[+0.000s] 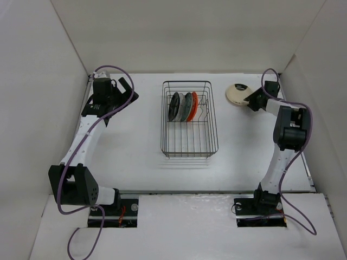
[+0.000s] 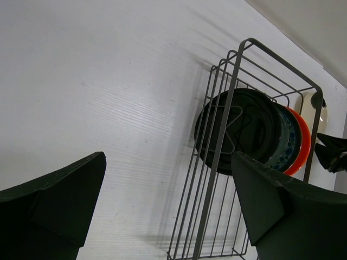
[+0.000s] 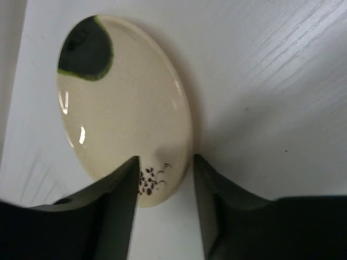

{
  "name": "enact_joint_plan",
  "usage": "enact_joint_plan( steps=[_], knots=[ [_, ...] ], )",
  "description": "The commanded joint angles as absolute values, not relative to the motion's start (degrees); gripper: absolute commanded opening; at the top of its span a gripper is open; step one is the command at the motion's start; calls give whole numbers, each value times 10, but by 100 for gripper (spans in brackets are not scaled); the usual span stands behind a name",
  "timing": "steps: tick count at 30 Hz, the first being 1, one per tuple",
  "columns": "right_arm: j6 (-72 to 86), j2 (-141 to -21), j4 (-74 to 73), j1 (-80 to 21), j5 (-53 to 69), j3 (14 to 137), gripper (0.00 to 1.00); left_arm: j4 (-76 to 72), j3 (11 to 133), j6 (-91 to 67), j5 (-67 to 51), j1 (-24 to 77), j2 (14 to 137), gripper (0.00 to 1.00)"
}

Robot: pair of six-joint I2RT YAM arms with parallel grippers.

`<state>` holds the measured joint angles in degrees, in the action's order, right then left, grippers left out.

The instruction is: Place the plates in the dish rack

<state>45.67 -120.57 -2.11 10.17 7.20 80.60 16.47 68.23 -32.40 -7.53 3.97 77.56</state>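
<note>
The dark wire dish rack (image 1: 190, 147) stands mid-table with a black plate (image 1: 174, 106), a teal plate (image 1: 187, 105) and an orange plate (image 1: 194, 106) upright in its far half; a pale one seems to sit between black and teal. The cream plate (image 1: 237, 93) with a dark mark lies on the table at the far right. My right gripper (image 1: 250, 101) is closing, its fingers straddling that plate's near rim (image 3: 130, 108); one finger overlaps the plate, the other stands just off the rim. My left gripper (image 1: 127, 89) is open and empty, left of the rack (image 2: 227, 108).
White walls close in the table on the left, back and right. The cream plate lies close to the right wall and the back corner. In the left wrist view the black plate (image 2: 244, 130) faces the camera through the rack wires.
</note>
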Motion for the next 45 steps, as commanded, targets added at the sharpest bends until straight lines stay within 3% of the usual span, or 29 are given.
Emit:
enact_joint_plan(
  steps=[1, 7, 10, 16, 25, 29, 37, 45],
  knots=[
    [460, -1231, -95, 106, 69, 839, 44, 147, 690, -316, -78, 36, 772, 100],
    [460, -1246, -134, 106, 76, 866, 9, 147, 690, -316, -78, 36, 772, 100],
    [454, -1262, -152, 106, 81, 883, 0, 147, 690, -316, -78, 36, 766, 100],
    [449, -1234, -140, 101, 56, 859, 0, 147, 690, -316, -78, 36, 766, 100],
    [426, -1036, -129, 43, -66, 809, 0, 147, 690, -316, -78, 36, 772, 100],
    [386, -981, -175, -38, -220, 836, 0, 147, 690, -316, -78, 36, 772, 100],
    [319, -955, -272, -176, -457, 916, 0, 147, 690, -316, -78, 36, 766, 100],
    [288, -985, -344, -283, -554, 961, 0, 147, 690, -316, -78, 36, 766, 100]
  ],
)
